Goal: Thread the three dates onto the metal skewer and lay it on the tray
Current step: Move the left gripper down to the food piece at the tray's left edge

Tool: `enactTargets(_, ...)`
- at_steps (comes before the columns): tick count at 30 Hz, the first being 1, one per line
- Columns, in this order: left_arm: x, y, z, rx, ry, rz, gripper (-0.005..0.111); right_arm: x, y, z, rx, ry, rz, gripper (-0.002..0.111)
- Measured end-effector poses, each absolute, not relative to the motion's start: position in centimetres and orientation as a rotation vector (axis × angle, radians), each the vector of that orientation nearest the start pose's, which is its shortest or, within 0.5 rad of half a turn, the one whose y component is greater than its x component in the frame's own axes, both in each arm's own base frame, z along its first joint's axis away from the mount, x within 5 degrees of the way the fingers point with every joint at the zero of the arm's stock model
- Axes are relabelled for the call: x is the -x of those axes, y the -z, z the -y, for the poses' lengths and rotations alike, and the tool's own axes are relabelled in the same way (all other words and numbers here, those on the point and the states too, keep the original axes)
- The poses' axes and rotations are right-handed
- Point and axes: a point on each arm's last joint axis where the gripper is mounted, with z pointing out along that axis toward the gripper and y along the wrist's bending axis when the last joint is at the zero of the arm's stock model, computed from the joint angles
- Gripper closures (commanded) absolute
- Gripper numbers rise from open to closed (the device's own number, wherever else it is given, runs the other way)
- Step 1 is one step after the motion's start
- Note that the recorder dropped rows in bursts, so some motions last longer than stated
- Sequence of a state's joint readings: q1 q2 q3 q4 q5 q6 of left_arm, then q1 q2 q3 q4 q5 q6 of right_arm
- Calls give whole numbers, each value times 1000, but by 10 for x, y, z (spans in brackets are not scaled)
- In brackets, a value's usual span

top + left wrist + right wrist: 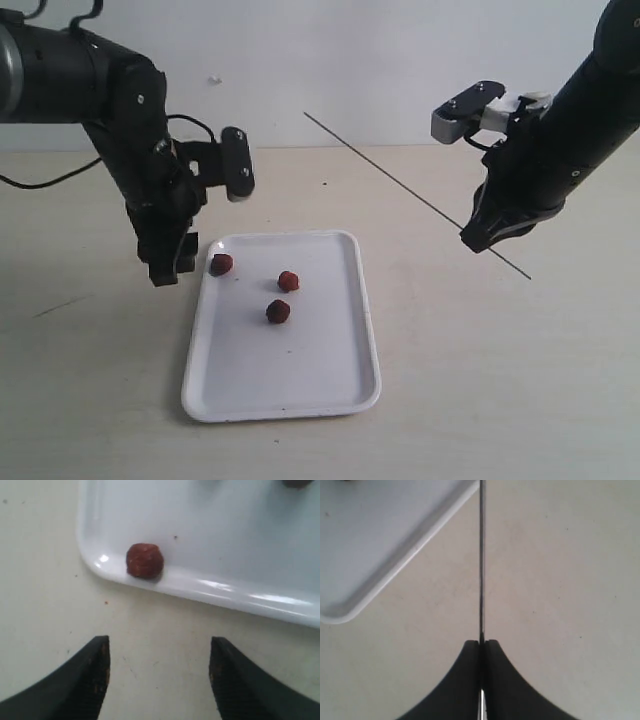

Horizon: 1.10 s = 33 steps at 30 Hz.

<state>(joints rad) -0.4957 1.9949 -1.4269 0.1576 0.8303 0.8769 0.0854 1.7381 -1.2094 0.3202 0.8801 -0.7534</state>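
Three dates lie on the white tray (330,380): one (221,264) by its far left rim, one (288,281) near the middle, one (278,312) a little nearer. My left gripper (168,262) hangs open over the table just left of the tray, the rim date (144,560) ahead of its fingertips (100,652). My right gripper (478,238) is shut on the metal skewer (385,172), held off the table at the right. The skewer (481,560) runs straight out from the closed jaws past the tray's corner (350,611).
The beige table (500,380) spreads around the tray. A white wall stands behind it. A black cable (40,182) trails at the far left beside the left arm.
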Motion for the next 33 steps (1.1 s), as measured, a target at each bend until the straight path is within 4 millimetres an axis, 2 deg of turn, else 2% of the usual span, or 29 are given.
enactTargets(3,-362,-168,191,-2043,-259,-2100,48,-345,-227,-53,891,-260,-2633,108)
enactTargets(7,-367,-158,198,-2089,-264,-2073,48,-345,-227,-53,886,-263,-2631,108)
enactTargets(17,-385,-157,221,-2127,-283,-1979,48,-346,-224,-52,903,-247,-2637,108)
enactTargets(33,-389,-125,220,-2274,-303,-1978,48,-346,-224,-51,912,-235,-2636,108)
